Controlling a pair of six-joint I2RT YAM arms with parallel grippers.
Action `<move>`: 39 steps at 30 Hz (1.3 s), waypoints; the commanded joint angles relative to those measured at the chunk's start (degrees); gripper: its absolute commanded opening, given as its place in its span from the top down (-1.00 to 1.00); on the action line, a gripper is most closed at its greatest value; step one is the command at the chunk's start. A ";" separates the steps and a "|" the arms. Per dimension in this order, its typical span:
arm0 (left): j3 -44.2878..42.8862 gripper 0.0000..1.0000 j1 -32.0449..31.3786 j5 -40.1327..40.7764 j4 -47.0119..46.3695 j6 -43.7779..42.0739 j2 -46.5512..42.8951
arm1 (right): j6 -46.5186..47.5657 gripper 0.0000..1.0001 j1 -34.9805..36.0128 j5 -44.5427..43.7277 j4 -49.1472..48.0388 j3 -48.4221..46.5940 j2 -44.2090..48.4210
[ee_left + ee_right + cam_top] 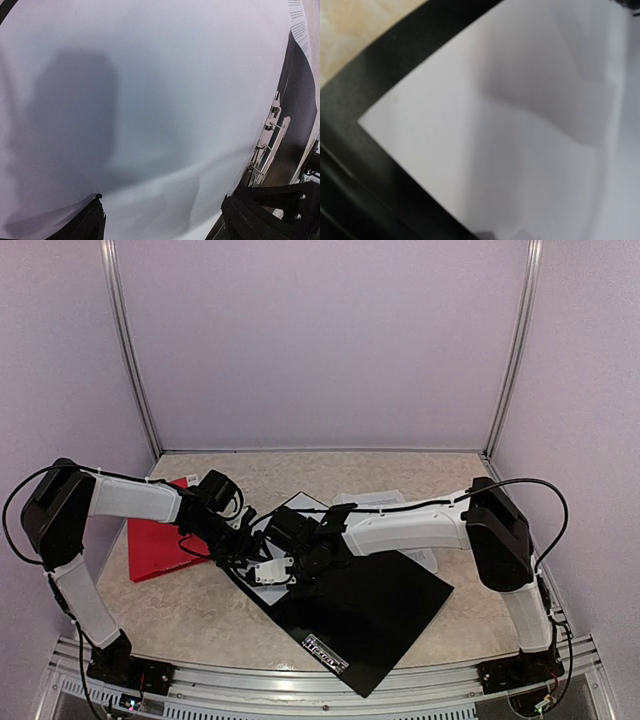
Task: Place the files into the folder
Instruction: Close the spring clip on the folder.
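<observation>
From above, we are seeing the black folder (370, 615) lying open on the bench (200, 615), some files (372, 498) resting just behind it, and a red folder (160, 540) to the left. The left tool (243, 540) and right tool (292, 558) are hovering close together over the black folder's left part. On the left wrist, its fingers (92, 222) are standing apart over a blank sheet (165, 100) beside the metal clip (270, 137). On the right wrist, a white sheet (520, 125) is lying on the black folder; we cannot tell that tool's state.
</observation>
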State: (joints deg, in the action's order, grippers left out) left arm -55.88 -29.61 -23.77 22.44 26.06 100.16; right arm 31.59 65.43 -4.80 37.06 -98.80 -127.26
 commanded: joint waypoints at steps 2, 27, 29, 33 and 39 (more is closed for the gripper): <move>1.21 -0.56 0.34 1.96 2.53 -1.02 3.54 | -0.22 0.85 -1.05 -1.68 0.37 0.86 3.95; 0.86 -0.56 0.25 2.42 3.03 -1.28 3.57 | -1.97 0.77 -2.19 -5.12 0.02 4.59 9.49; 0.86 -0.56 0.25 2.41 3.06 -1.28 3.52 | -2.11 0.77 -2.37 -5.34 -0.11 5.06 9.94; 0.60 -0.56 0.25 2.41 3.23 -1.28 3.55 | -2.44 0.73 -2.90 -6.21 -0.03 5.67 10.47; 0.54 -0.56 0.16 2.47 3.37 -1.37 3.55 | -2.63 0.70 -3.38 -5.33 -0.27 6.17 10.98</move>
State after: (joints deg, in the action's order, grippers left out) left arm -56.36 -29.63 -24.03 21.91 25.50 100.68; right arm 29.91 62.52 -10.37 36.67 -93.67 -118.30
